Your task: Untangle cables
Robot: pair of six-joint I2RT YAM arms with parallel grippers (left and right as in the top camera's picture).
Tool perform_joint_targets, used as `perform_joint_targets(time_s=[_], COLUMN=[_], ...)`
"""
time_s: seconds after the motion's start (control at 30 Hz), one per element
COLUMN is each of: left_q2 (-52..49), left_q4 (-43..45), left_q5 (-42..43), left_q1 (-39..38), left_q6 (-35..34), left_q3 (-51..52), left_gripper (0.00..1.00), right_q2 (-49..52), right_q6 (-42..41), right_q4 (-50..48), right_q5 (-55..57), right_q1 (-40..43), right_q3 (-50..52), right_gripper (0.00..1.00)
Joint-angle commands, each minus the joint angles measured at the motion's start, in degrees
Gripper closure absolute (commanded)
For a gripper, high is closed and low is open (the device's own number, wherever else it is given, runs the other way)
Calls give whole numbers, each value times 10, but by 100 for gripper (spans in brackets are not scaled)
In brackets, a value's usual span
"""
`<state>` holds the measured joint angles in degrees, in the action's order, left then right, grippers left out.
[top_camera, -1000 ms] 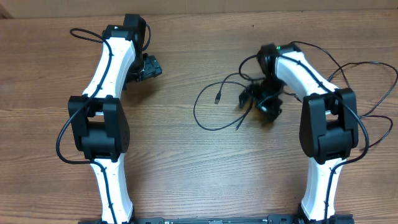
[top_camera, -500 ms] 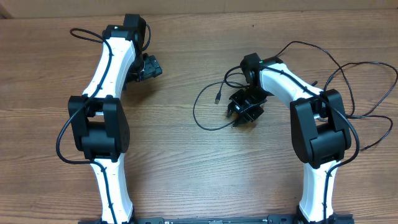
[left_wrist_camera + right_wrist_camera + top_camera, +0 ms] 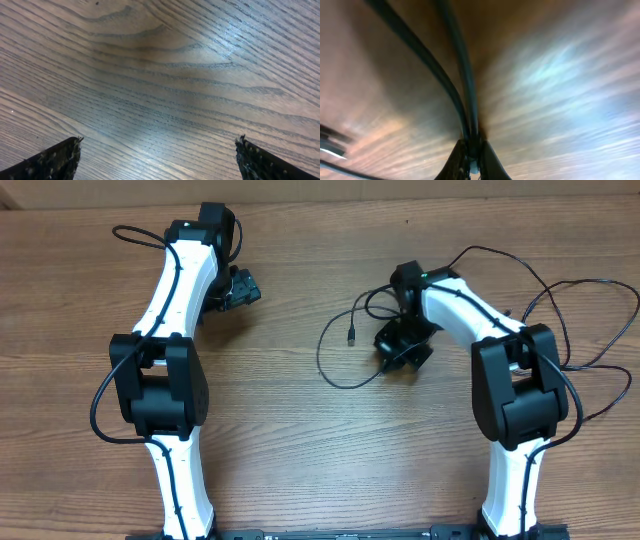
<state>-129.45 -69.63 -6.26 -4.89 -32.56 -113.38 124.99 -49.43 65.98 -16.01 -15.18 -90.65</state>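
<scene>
Wood-grain table (image 3: 300,460) runs under both of your arms. Your right gripper (image 3: 402,350) sits right of centre, tipped down toward the wood, with its jaws pressed together on the cables (image 3: 319,358). In the right wrist view you can see its fingers (image 3: 456,161) meeting at the bottom edge. Two black strands rise out of the pinch, one bending away to the left and the other running nearly straight up. That picture is blurred, so you can't tell more from it.

From overhead, the cables sweep out to the left of that gripper in an open loop lying flat on the table. One small plug end (image 3: 350,338) lies near the top of the loop, just left of the gripper and apart from it.

Your left gripper (image 3: 238,288) is at the upper left of the table, well apart from the cables. Its wrist view shows the two fingertips (image 3: 55,160) in the bottom corners, spread wide, with wood grain between them.
</scene>
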Motion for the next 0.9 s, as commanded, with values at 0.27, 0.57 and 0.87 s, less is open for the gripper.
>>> perform_joint_targets(time_s=[0.27,0.57,0.87], left_q2=[9,9,9], left_q4=[0,0,0], left_q5=[-7,-7,-7], left_q1=[-4,-5,-5], left_q6=[9,9,9], left_q3=[1,1,1], left_gripper=[0,0,0], right_q2=[4,4,4], right_q6=[140,140,139], right_q4=[80,70,34], right_q5=[149,245,273], right_q1=[83,104,105], right_q3=[-239,-260,-259], right_gripper=[96,50,0])
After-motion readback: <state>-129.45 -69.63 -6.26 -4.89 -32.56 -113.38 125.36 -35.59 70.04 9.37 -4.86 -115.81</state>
